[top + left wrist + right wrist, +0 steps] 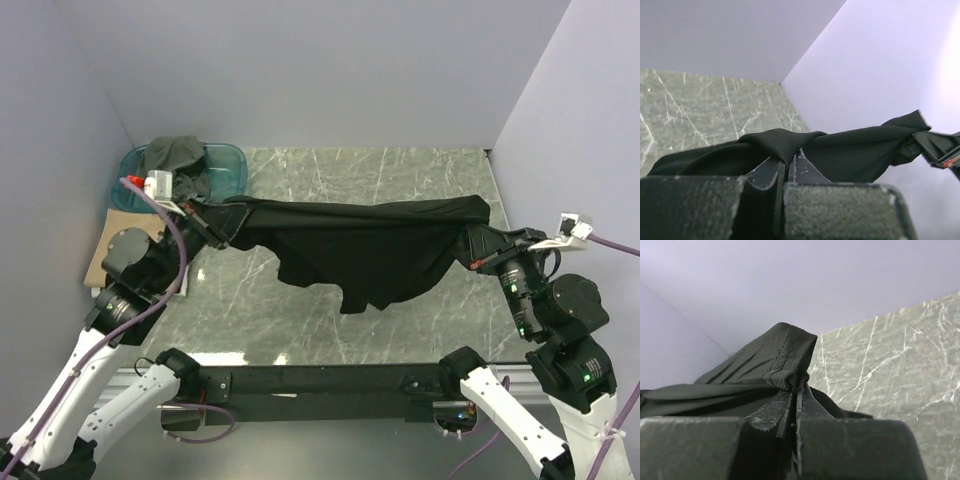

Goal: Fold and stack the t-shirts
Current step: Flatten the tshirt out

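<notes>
Black t-shirt (pixel 370 250) stretched above the table (pixel 400 170), left gripper (pixel 214 228) clamped on its left end, right gripper (pixel 477 252) clamped on its right end, grey-olive t-shirt (pixel 178 155) in far-left teal tub (pixel 230 168)

Tub (pixel 232 170) int. mostly hidden by grey shirt (pixel 175 155); contents unclear.

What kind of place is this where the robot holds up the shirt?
Probably a robot test booth, not a home. Plain pale walls box in one marble-look table; a left arm and a right arm stand at its near edge, stretching a black shirt between them.
</notes>
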Action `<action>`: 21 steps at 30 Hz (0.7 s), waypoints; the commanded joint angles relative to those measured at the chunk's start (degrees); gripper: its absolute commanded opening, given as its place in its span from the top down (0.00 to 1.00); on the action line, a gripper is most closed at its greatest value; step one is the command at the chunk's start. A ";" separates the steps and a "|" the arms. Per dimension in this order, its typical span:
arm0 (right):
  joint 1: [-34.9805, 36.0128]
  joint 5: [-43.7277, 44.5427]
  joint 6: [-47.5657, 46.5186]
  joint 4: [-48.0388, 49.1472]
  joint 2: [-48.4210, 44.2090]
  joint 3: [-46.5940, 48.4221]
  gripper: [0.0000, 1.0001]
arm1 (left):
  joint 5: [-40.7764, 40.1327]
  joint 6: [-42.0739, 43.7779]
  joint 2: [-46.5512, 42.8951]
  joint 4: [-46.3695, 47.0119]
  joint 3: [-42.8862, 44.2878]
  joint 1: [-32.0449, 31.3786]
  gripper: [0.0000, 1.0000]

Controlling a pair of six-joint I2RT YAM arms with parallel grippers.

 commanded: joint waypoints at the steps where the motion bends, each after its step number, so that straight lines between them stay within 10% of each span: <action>1: 0.26 1.61 -1.28 -1.92 0.63 0.60 1.00 | -3.93 -0.44 -0.33 -0.81 2.63 0.08 0.99; 9: -2.97 5.31 -1.71 2.29 15.18 -5.27 1.00 | -17.61 3.24 21.96 0.86 6.57 0.25 0.99; 12: -15.58 -10.02 -1.45 9.57 25.48 -11.08 1.00 | -17.31 3.94 39.79 -1.60 14.47 3.49 0.96; 16: -22.94 -19.66 -0.92 18.20 41.12 -14.00 0.97 | -9.66 5.00 65.16 -7.21 29.93 6.14 0.33; 17: -23.29 -16.87 -1.27 17.25 46.64 -11.65 0.84 | -9.04 5.35 67.76 -9.75 35.44 6.14 0.01; 21: -23.65 -7.89 -2.15 11.36 53.89 -5.48 0.44 | -4.82 5.36 68.85 -5.93 34.90 5.79 0.01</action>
